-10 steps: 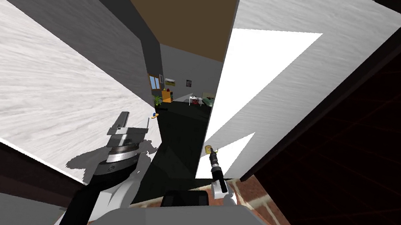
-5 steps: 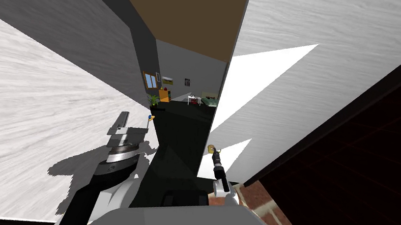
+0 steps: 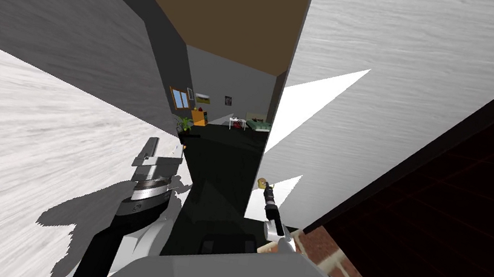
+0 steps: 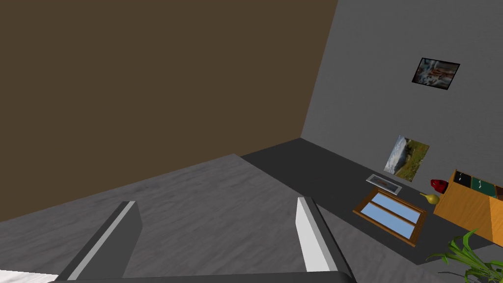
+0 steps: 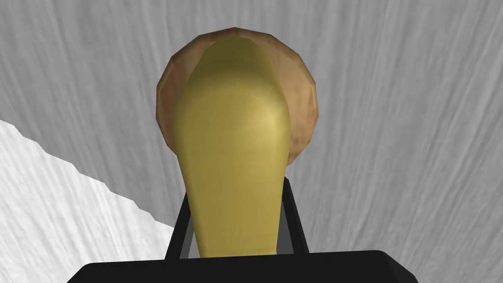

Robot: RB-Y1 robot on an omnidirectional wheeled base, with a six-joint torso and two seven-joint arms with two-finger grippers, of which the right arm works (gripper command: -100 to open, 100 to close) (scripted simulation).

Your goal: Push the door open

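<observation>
Clamping the yellow door handle, right gripper fingers press its sides — left gripper fingers apart.

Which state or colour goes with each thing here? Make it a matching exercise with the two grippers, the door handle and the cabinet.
Things:
1 left gripper
2 right gripper
3 door handle
4 cabinet

States:
A yellow-gold lever
B fingers open, nothing between them
C orange, beside the potted plant
D fingers shut on the door handle

Pairs: 1-B, 2-D, 3-A, 4-C
</observation>
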